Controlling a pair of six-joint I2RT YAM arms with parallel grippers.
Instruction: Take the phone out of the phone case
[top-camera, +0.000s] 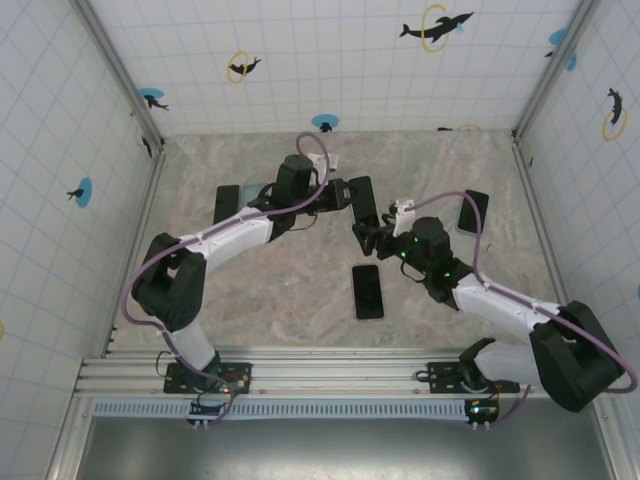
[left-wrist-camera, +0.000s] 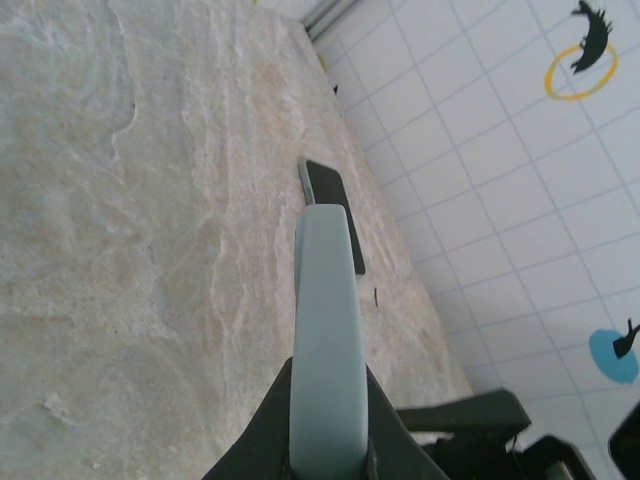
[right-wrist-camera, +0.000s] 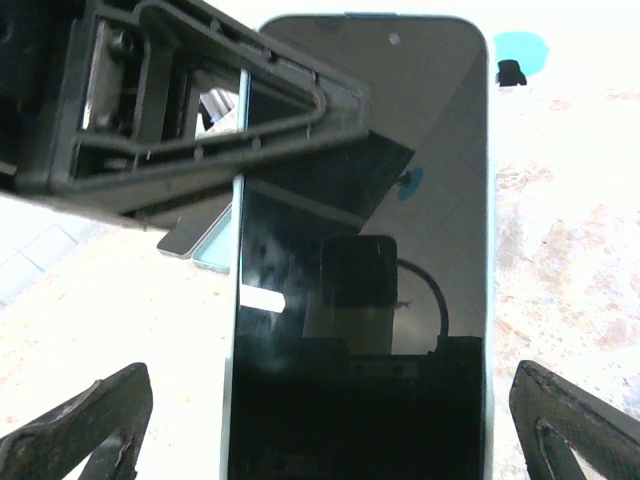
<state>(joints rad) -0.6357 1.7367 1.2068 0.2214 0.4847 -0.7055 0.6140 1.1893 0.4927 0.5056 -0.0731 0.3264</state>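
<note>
The left hand (left-wrist-camera: 328, 425) pinches the phone case (left-wrist-camera: 326, 300) with the phone (right-wrist-camera: 360, 250) inside, and the right hand (right-wrist-camera: 330, 425) is spread wide.

A beige, marble-patterned tabletop (top-camera: 300, 290) sits between white walls (top-camera: 350, 70) gridded with thin blue lines. Black dolphin stickers (top-camera: 436, 26), some in yellow rings, others on blue discs, dot the walls. Metal posts (top-camera: 118, 68) stand at the back corners. An aluminium rail (top-camera: 330, 364) lines the near edge.
</note>
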